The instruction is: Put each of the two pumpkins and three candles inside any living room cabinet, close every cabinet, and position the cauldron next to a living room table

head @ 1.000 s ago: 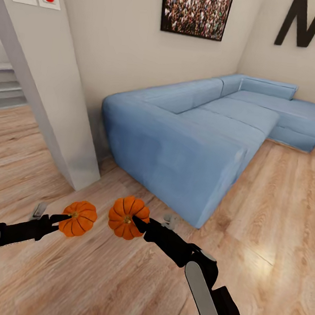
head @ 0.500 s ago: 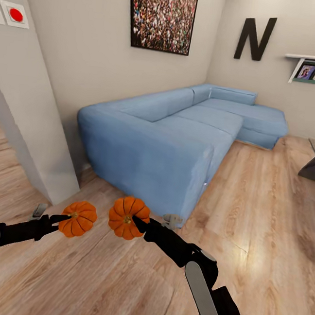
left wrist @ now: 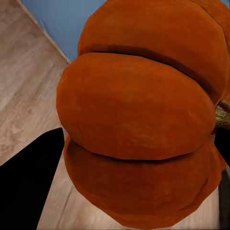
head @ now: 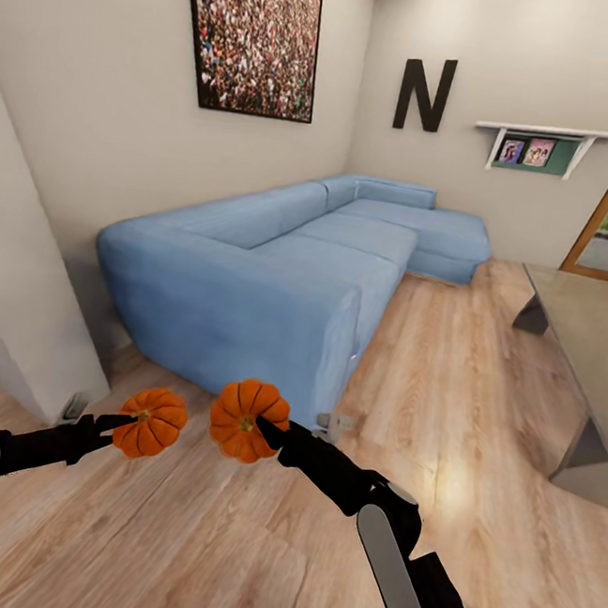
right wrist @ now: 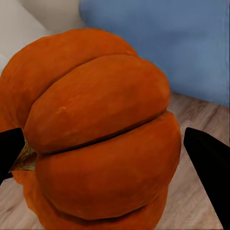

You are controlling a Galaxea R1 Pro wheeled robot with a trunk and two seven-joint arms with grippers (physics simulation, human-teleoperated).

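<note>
**Both pumpkins in hand, no cabinet in sight yet**

The room ahead is the living room: a long blue corner sofa (head: pixel 279 273) runs along the wall under a large crowd picture (head: pixel 254 34), with a black letter N (head: pixel 424 93) and a small shelf (head: pixel 549 143) on the far wall. A low grey table (head: pixel 586 355) stands by the head view's right edge, well apart from the sofa across bare wooden floor (head: pixel 445 396). A white wall corner (head: pixel 20 309) stands close on the left.

Nothing carries the task's things but the arms themselves. The left gripper (head: pixel 120 422) holds the left pumpkin (head: pixel 152 421) out in front of it, above the floor. The right gripper (head: pixel 266 429) holds the right pumpkin (head: pixel 248 419), which sits a little higher and just beside the other, the two apart by a narrow gap. Each pumpkin seems to be taken at its stem end, its round body pointing away from the arm and toward the sofa's near end.

In the left wrist view the left pumpkin (left wrist: pixel 143 115) fills the space between the dark fingers, and the right wrist view shows the right pumpkin (right wrist: pixel 96 129) clamped the same way, so both sets of jaws are closed on their loads.

The relation that matters is missing: the dark-brown cabinet is not visible here, so which way it lies from either gripper cannot be told. My judgement is that the base must turn or travel before any placing, and since both hands are full, neither arm is free to pull a drawer open.
</note>
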